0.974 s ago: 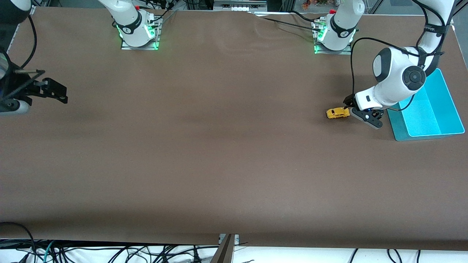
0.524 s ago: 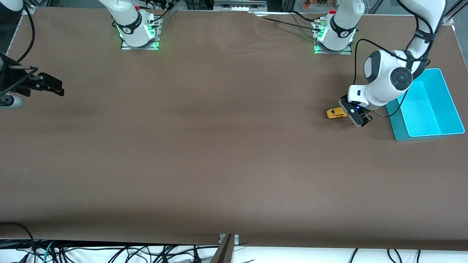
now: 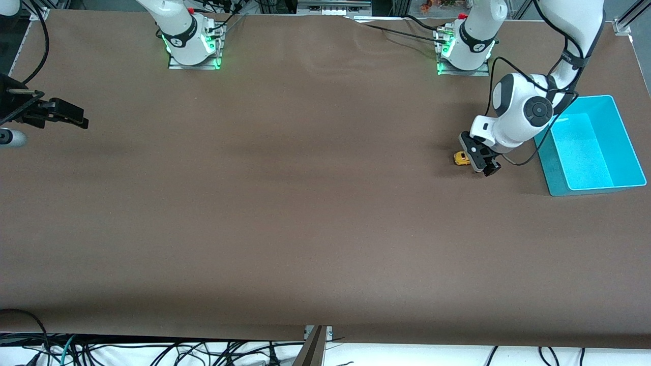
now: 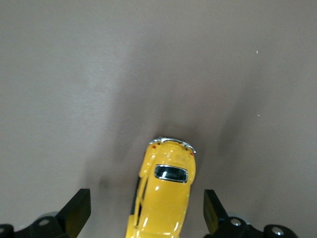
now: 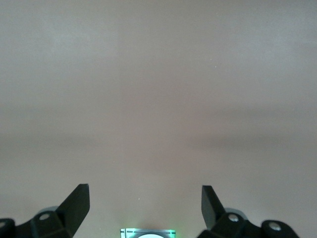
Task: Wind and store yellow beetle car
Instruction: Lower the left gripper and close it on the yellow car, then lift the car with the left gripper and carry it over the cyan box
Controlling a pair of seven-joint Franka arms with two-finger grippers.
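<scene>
Left gripper [image 3: 481,161], jaws open, straddles the small yellow beetle-shaped toy car [image 4: 164,198] on the brown table [image 3: 305,203], near the turquoise plastic bin [image 3: 590,147]; right gripper [image 3: 71,116], jaws open, waits at the right arm's end

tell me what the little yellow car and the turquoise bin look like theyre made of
Yellow beetle car: glossy painted body with sharp highlights and a bright chrome-like bumper, so probably die-cast metal or hard plastic; the look leaves that open. Its window is dark and shiny.

Turquoise bin: smooth, evenly coloured thin walls with rounded corners, which suggests moulded plastic with a satin finish.
</scene>
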